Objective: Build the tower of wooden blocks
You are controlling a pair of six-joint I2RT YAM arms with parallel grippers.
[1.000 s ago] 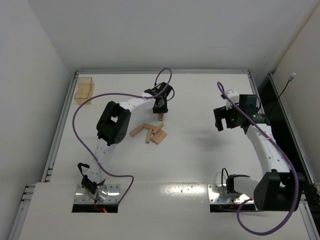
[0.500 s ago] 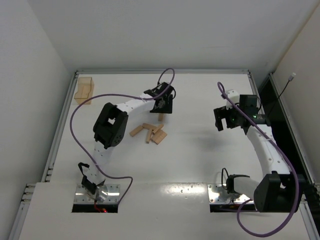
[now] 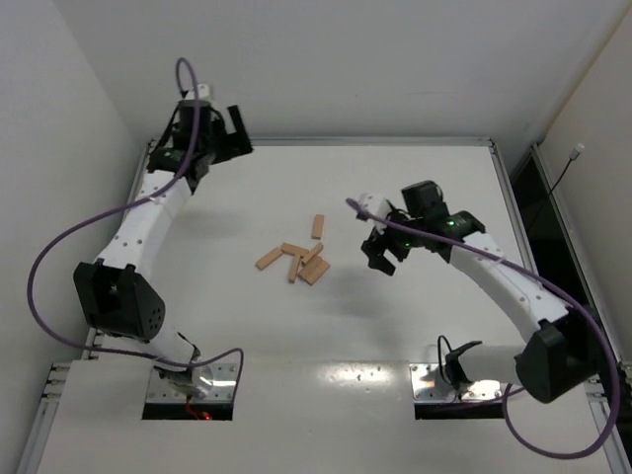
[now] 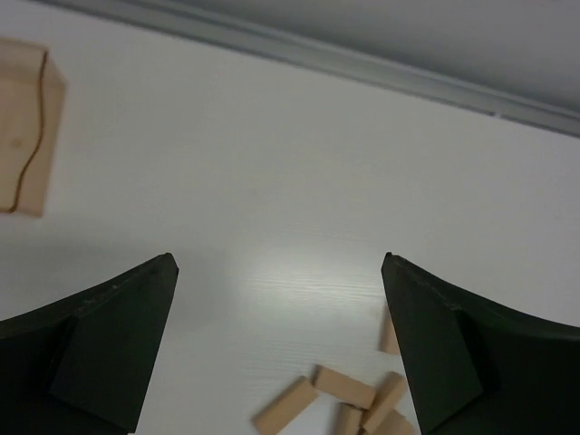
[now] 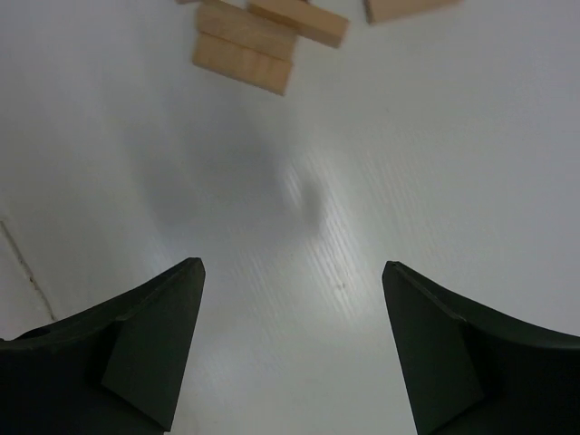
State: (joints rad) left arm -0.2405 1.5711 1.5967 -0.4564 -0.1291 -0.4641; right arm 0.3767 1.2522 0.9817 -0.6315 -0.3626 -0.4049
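Left arm: stretched long up the left side of the white desk point(image 3: 247, 326), wrist raised over the far-left corner. The left gripper point(image 3: 233, 135) is tipped back toward the middle of the desk.
Left jaws: spread wide, with nothing between them.
Right arm: curved in an arc from its base at the near right, forearm leaning in toward the centre. The right gripper point(image 3: 379, 255) hangs over open desk just right of the heap.
Right jaws: spread and gripping nothing; pale desk shows between the dark fingers point(image 5: 154, 335).
Blocks: small light-tan wooden bars point(image 3: 296, 262) lie in a loose heap at mid-desk, several touching or crossing. At the heap's right end two lie flush side by side, with another against them.
Lone bar: one more wooden bar point(image 3: 318, 226) sits just beyond the heap, apart from it. It lies flat.
Edges: a grey metal rail point(image 3: 326, 141) runs along the far edge, and white walls rise close behind it and at the left.
Open room: broad open desk lies to the right of the heap and in front of it, between the blocks and the two arm bases.
Container: an open light-tan box point(image 4: 25, 127) sits by the far-left edge, well apart from the bars. What is inside it cannot be made out.
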